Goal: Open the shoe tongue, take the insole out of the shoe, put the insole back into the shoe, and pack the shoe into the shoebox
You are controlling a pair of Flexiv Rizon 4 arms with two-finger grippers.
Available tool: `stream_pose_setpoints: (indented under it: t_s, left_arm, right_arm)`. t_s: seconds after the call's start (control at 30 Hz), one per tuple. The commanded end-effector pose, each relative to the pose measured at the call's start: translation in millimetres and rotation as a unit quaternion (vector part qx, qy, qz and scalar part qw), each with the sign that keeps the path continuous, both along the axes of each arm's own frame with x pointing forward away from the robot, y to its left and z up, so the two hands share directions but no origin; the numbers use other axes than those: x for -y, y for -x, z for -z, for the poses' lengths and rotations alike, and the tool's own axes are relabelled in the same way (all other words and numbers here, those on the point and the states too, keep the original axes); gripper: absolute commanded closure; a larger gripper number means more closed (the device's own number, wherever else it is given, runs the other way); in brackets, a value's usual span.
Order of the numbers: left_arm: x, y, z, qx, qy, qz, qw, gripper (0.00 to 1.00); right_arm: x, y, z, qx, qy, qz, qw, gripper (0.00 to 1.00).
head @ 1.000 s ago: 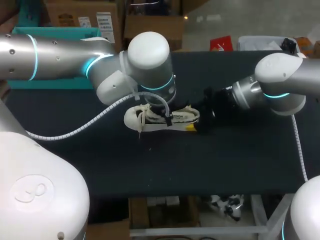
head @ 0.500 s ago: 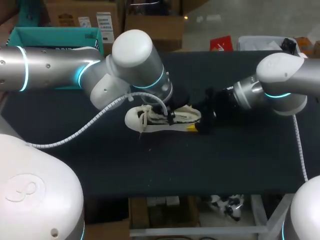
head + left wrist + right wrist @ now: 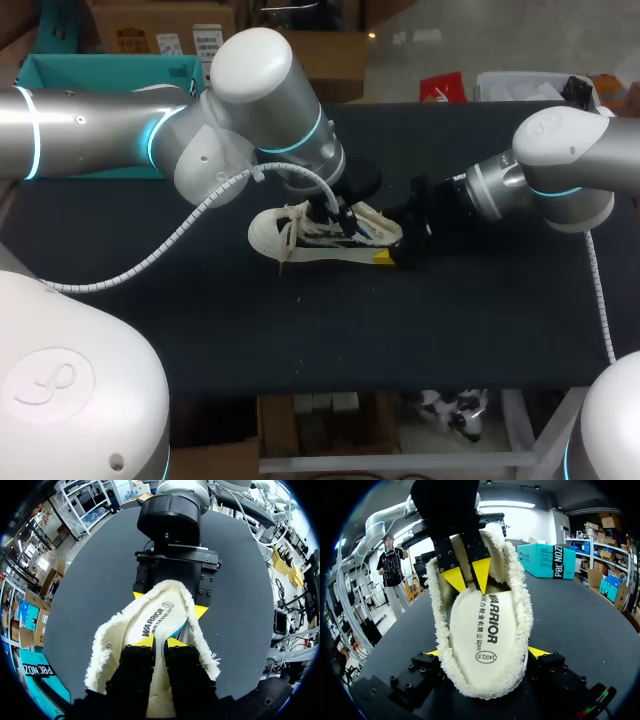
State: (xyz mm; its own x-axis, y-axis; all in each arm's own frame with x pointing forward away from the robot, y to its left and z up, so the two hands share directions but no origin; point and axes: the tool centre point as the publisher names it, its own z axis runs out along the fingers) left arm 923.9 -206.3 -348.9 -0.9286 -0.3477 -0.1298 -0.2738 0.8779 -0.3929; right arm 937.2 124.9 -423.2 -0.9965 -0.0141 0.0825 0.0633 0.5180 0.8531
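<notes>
The white fleece-lined shoe [image 3: 320,238] lies mid-surface [image 3: 450,320], its insole [image 3: 487,630] inside. The left arm [image 3: 250,120] bends down over the opening, its tool [image 3: 160,642] pressed together, tips on the insole. The right arm [image 3: 560,170] reaches in low, its tool [image 3: 486,653] spread wide, clamping the heel from both sides.

Shoe front: the shoe [image 3: 102,655] has its toe end covered by the left gripper [image 3: 160,641] in both wrist views.
Insole front: the insole [image 3: 487,630] goes under that gripper, out of sight.
Right gripper [image 3: 486,654]: the shoe's heel covers its middle; yellow tips peek out.
Box [image 3: 110,75]: behind the shoe, partly covered by the left arm [image 3: 100,130].
Left gripper's hold: the insole, pinched between its tips.
</notes>
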Motion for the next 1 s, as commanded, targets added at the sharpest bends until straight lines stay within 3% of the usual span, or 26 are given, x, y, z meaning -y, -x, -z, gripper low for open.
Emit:
stream_pose_setpoints:
  t_s: [0.03, 0.33, 0.77, 1.0]
  left_arm:
    - [-5, -2.6, -3.8, -0.024, 0.034, 0.003, 0.999, 1.00]
    - [-10, 2.1, -19.3, -0.050, 0.085, 0.009, 0.995, 1.00]
    - [-12, 14.3, -42.0, -0.053, 0.129, 0.018, 0.990, 1.00]
    - [-13, 21.0, -65.1, -0.088, 0.181, 0.039, 0.979, 1.00]
  right_arm:
    - [-6, -1.4, 5, 0.000, 0.001, 0.001, 1.000, 1.00]
    - [-6, -1.4, 5, 0.000, 0.001, 0.001, 1.000, 1.00]
    - [-6, -1.4, 5, 0.000, 0.001, 0.001, 1.000, 1.00]
    - [-6, -1.4, 5, 0.000, 0.001, 0.001, 1.000, 1.00]
